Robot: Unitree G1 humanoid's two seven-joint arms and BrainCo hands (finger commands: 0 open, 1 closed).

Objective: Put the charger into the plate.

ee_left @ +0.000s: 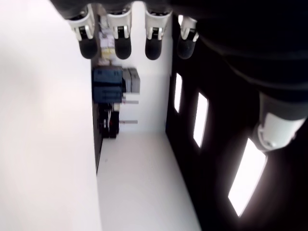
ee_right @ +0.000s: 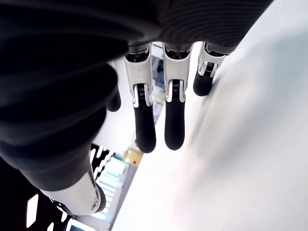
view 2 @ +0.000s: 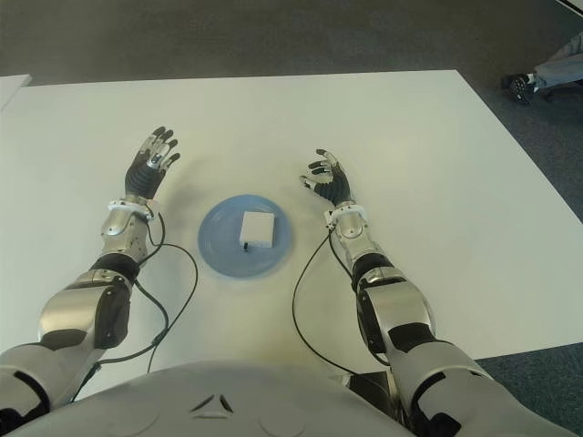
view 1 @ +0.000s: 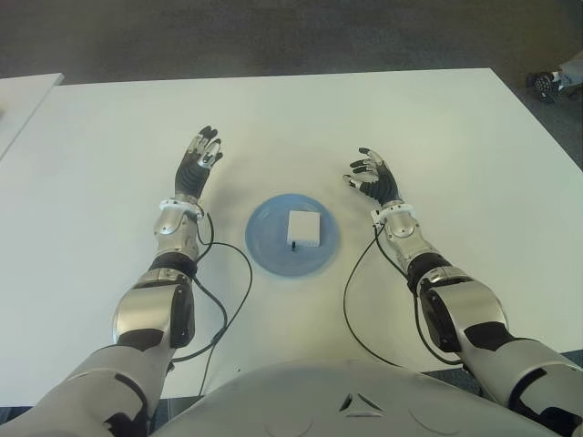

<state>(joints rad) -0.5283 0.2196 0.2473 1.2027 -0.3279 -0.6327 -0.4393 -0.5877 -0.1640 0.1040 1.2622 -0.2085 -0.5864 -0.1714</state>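
The white charger (view 1: 303,227) lies in the blue plate (view 1: 270,246) mid-desk (view 1: 100,173) (toward the near edge), flanked by the empty, relaxed left hand (view 1: 199,160) and right hand (view 1: 372,177).

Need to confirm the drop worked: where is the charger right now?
In the eye views the charger lies in the blue plate at the table's middle, between the open left hand and open right hand, held by neither.

White square charger (view 1: 303,227) lies flat inside blue plate (view 1: 267,244).
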